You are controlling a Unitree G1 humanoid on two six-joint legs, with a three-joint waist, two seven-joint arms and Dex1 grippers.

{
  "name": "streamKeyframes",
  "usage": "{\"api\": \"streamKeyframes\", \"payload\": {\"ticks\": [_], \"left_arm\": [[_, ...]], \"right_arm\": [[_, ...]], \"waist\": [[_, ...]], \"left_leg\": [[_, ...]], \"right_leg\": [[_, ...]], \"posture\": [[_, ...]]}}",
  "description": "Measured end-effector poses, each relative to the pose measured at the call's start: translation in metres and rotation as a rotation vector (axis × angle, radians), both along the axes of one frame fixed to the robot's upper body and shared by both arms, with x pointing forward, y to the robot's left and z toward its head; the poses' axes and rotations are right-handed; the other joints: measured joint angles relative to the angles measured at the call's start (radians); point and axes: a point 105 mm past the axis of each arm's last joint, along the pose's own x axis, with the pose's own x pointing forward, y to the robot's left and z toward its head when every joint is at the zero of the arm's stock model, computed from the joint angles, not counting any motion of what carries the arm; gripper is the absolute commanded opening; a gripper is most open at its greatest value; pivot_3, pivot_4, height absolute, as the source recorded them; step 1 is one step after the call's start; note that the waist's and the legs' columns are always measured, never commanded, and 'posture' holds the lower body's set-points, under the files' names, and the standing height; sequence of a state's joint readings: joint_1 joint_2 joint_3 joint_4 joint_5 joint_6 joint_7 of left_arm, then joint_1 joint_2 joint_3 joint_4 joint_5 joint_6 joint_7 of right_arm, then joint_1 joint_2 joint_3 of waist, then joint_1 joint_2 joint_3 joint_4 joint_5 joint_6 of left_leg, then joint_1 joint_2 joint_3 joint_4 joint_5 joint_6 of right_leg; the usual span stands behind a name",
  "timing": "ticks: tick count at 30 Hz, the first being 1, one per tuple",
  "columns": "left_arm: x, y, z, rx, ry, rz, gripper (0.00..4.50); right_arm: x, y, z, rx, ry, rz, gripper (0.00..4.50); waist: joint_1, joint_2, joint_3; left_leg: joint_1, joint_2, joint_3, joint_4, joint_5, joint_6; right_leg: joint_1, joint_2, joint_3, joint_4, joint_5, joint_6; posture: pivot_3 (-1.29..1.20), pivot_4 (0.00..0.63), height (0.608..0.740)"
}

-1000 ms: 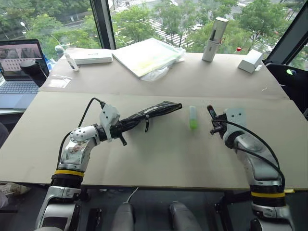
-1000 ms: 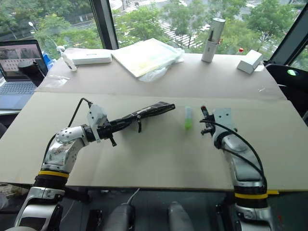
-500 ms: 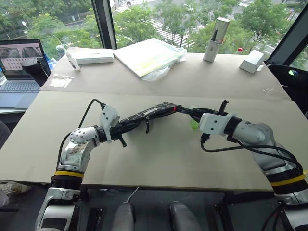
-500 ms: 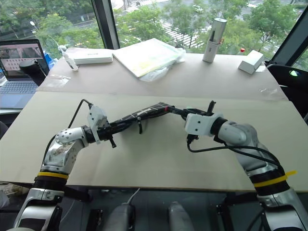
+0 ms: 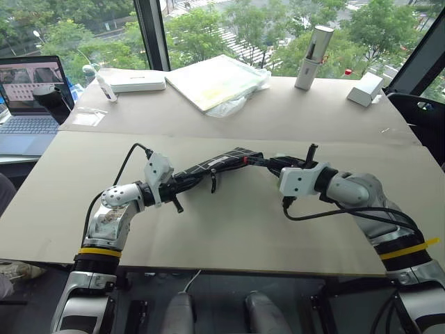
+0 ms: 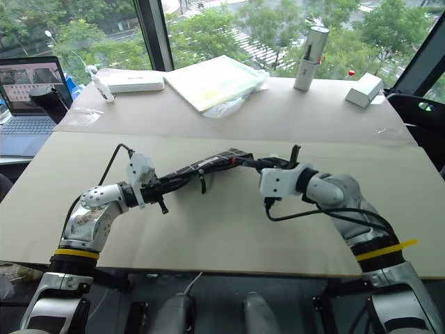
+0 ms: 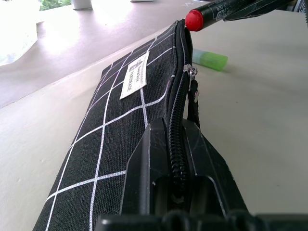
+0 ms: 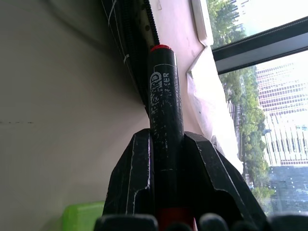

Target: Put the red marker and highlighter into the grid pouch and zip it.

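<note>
Left tool (image 7: 177,159) clamped on pouch (image 7: 130,110) end, held off worktop; right tool (image 8: 166,159) grips marker (image 7: 211,12), red tip at pouch mouth. Highlighter (image 7: 209,59) on worktop. Opening's narrow: you could snag the zipper edge.

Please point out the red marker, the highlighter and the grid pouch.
red marker (image 7: 194,19), left wrist view, red end.
highlighter (image 7: 210,59), left wrist view, green body.
grid pouch (image 7: 120,115), left wrist view, gridded side.
</note>
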State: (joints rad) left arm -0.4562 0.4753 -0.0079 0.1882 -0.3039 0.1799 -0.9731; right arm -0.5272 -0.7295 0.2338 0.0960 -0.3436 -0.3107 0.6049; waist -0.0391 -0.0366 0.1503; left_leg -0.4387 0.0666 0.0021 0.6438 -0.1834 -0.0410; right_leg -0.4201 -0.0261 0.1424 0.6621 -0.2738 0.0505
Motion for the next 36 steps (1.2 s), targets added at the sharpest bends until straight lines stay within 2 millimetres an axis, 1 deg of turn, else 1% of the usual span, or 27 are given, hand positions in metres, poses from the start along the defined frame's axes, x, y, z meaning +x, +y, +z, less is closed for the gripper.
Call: {"api": "streamKeyframes", "payload": {"ticks": [5,11,16,20,22,24,27,29,31,32,35,36], "left_arm": [[0.000,0.000,0.000,-0.001,0.000,-0.001,0.00],[0.000,-0.002,-0.001,-0.003,0.002,-0.007,0.00],[-0.001,-0.003,-0.001,-0.001,0.005,-0.015,0.00],[-0.002,-0.004,-0.002,0.000,0.006,-0.020,0.00],[-0.002,-0.004,-0.002,0.001,0.008,-0.021,0.00],[-0.002,-0.004,-0.002,0.002,0.009,-0.022,0.00],[-0.001,-0.001,-0.003,0.009,0.010,-0.015,0.00],[-0.001,-0.001,-0.003,0.009,0.010,-0.015,0.00],[-0.002,-0.001,-0.003,0.008,0.011,-0.015,0.00],[-0.002,-0.001,-0.003,0.008,0.013,-0.014,0.00],[-0.002,-0.002,-0.002,0.006,0.007,-0.012,0.00],[-0.002,-0.002,-0.001,0.006,0.006,-0.013,0.00]], "right_arm": [[0.002,-0.002,-0.005,-0.019,-0.001,-0.008,0.54],[0.008,0.005,-0.006,-0.016,-0.009,-0.006,0.54],[0.012,0.026,-0.008,-0.046,-0.020,0.050,0.54],[0.009,0.051,-0.014,-0.080,-0.026,0.136,0.54],[0.004,0.071,-0.019,-0.100,-0.032,0.207,0.54],[0.002,0.085,-0.023,-0.120,-0.034,0.256,0.54],[0.006,0.099,-0.024,-0.134,-0.040,0.290,0.54],[0.008,0.103,-0.023,-0.144,-0.051,0.301,0.54],[0.009,0.108,-0.024,-0.136,-0.051,0.314,1.56],[0.010,0.109,-0.025,-0.136,-0.051,0.318,1.76],[0.010,0.117,-0.024,-0.122,-0.051,0.338,2.80],[0.012,0.116,-0.023,-0.116,-0.054,0.329,3.04]], "waist": [[-0.001,0.000,0.000],[-0.002,0.000,0.000],[-0.003,0.000,0.000],[-0.003,0.000,0.000],[-0.004,0.000,0.000],[-0.004,0.000,0.000],[-0.003,0.000,0.000],[-0.002,0.000,0.000],[-0.003,0.000,0.000],[-0.003,0.000,0.000],[-0.005,0.000,0.000],[-0.005,0.000,0.000]], "left_leg": [[0.000,0.000,0.000,0.000,0.000,0.000],[0.000,0.000,0.000,0.000,0.000,0.000],[0.000,0.000,0.000,0.000,0.000,0.000],[0.000,0.000,0.000,0.000,0.000,0.000],[0.000,0.000,0.000,0.000,0.000,0.000],[0.000,0.000,0.000,0.000,0.000,0.000],[0.000,0.000,0.000,0.000,0.001,-0.001],[0.000,0.000,0.000,0.000,0.001,-0.001],[0.000,0.000,0.000,0.000,0.001,-0.001],[0.000,0.000,0.000,0.000,0.001,-0.001],[0.000,0.000,0.000,0.000,0.001,-0.001],[0.000,0.000,0.000,0.000,0.001,-0.001]], "right_leg": [[0.000,0.000,0.000,0.000,0.000,0.000],[0.000,0.000,0.000,0.000,0.000,0.000],[0.000,0.000,0.000,0.001,0.000,0.000],[0.000,0.000,0.000,0.001,0.000,0.000],[-0.001,0.000,0.000,0.001,0.000,0.000],[-0.001,0.000,0.000,0.001,0.000,0.000],[0.000,0.000,0.000,0.001,0.000,0.000],[0.000,0.000,0.000,0.001,0.000,0.000],[-0.001,0.000,0.000,0.002,0.000,0.000],[-0.001,0.000,0.000,0.002,0.000,0.000],[-0.001,0.000,0.000,0.002,0.000,0.000],[-0.001,0.000,0.000,0.002,0.000,0.000]], "posture": [[0.00,0.150,0.738],[0.00,0.150,0.738],[0.00,0.150,0.738],[0.00,0.150,0.738],[0.00,0.150,0.738],[0.00,0.150,0.738],[0.00,0.150,0.738],[0.00,0.150,0.738],[0.00,0.150,0.738],[0.00,0.150,0.738],[0.00,0.150,0.738],[0.00,0.150,0.738]]}}
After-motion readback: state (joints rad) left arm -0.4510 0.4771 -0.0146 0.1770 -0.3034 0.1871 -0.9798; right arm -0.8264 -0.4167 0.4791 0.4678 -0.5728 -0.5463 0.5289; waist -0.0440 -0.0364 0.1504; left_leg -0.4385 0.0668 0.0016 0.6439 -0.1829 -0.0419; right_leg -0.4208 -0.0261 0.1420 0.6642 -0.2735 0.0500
